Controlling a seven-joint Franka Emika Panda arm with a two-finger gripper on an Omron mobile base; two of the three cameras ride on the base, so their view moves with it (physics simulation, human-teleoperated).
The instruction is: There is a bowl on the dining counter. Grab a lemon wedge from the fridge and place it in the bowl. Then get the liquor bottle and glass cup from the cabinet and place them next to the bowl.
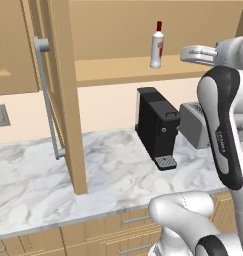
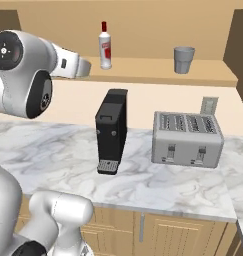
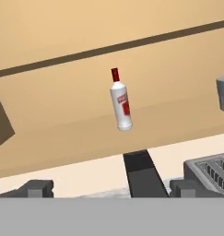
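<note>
Liquor bottle [image 3: 120, 102] stands upright on the cabinet [image 1: 123, 70] shelf, ahead of the wide-open gripper [image 3: 109, 188], untouched.

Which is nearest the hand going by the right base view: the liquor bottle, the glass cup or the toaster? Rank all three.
1. Liquor bottle, on the cabinet shelf just right of the hand.
2. Glass cup, farther right on that shelf.
3. Toaster, down on the counter, lower right.

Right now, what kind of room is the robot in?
A kitchen, by the look of it: a marble counter carries a black coffee machine and a steel toaster, and an open wall cabinet holds a liquor bottle.
</note>
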